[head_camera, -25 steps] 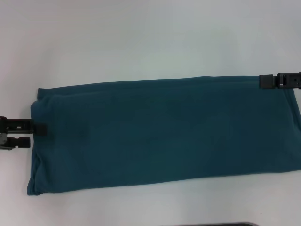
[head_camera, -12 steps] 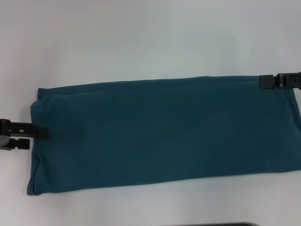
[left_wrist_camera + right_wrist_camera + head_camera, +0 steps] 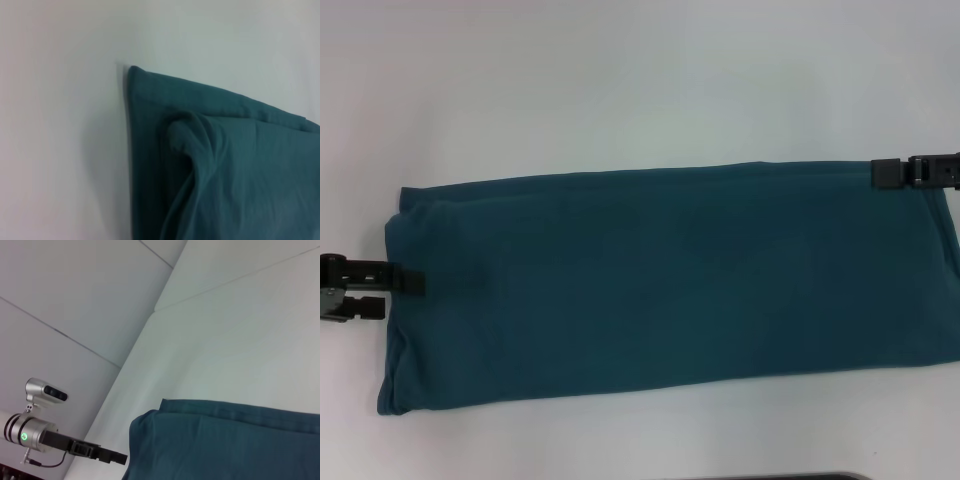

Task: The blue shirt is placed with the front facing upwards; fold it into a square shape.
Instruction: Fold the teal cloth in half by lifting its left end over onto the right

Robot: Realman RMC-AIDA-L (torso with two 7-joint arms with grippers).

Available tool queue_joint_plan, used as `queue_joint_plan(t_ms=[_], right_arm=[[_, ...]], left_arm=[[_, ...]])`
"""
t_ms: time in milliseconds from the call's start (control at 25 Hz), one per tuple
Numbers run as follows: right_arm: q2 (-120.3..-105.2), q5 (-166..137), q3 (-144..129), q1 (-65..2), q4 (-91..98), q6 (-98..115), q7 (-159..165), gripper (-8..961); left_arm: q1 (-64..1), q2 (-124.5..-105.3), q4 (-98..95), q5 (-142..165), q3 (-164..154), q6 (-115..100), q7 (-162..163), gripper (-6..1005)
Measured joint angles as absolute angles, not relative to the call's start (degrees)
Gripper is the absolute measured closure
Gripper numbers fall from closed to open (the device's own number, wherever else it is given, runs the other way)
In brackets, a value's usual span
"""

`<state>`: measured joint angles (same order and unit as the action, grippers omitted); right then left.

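Note:
The blue shirt lies on the white table as a long band running left to right, plain side up, with no letters or collar showing. At its left edge my left gripper is open, one finger lying on top and the other at the hem. My right gripper sits at the band's far right corner. The left wrist view shows a layered corner of the blue shirt with a raised crease. Seen from the right wrist, the blue shirt ends beside the left gripper.
White table surrounds the shirt on the far and near sides. A dark object peeks in at the near edge. The shirt's right end runs off the head view. Grey wall panels rise beyond the table.
The left gripper's top finger has slid slightly further onto the shirt and come down. The right gripper and the shirt have stayed put.

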<state>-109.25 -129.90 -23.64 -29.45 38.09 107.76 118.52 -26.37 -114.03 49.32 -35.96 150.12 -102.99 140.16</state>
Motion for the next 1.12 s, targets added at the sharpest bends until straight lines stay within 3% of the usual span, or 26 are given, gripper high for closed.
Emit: queue_joint_plan(t_ms=[1120], right_arm=[[-109.15, -129.90, -23.62, -28.76, 38.06, 108.05, 118.75, 59]], left_arm=[[-26.02, -113.81, 47.67, -35.23, 150.23, -101.24, 142.42, 83]])
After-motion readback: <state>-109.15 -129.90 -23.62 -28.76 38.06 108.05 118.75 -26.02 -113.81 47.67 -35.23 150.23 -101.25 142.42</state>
